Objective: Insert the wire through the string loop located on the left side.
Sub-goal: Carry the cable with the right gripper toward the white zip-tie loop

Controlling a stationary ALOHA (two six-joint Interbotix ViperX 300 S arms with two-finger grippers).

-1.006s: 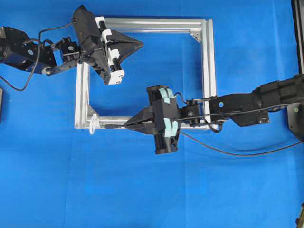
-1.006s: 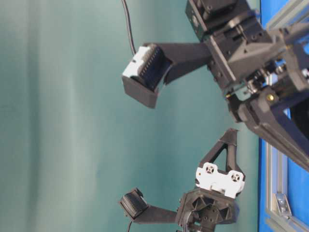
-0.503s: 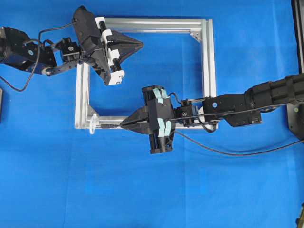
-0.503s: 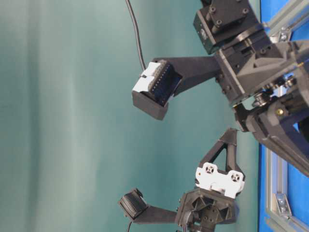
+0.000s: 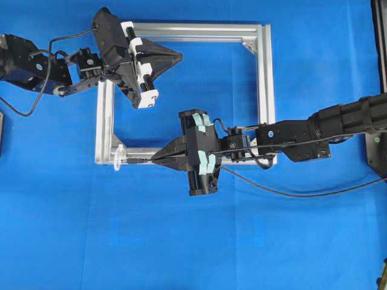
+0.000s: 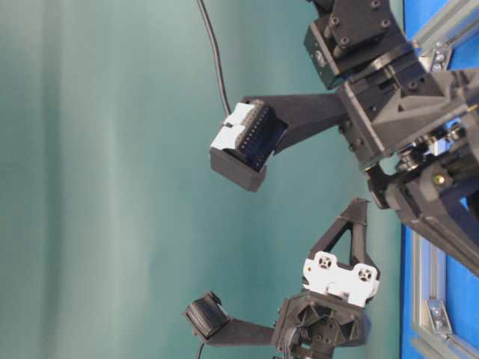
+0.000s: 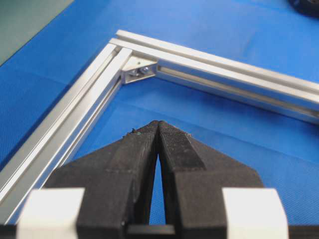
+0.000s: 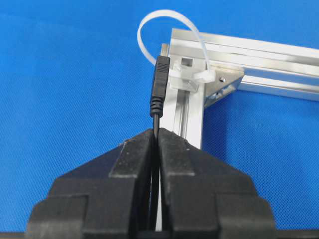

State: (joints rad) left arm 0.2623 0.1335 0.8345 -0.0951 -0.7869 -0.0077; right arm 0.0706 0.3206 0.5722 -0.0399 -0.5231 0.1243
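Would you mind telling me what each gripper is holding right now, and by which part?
The right gripper pinches the wire on its thin cable just behind the plug tip. The left gripper is shut on nothing.

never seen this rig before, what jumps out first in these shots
The silver aluminium frame on the blue table, with a white string loop at its lower-left corner. The right gripper pinches the wire, its plug tip right at the loop. The left gripper hovers shut, empty, over the frame's top-left corner.
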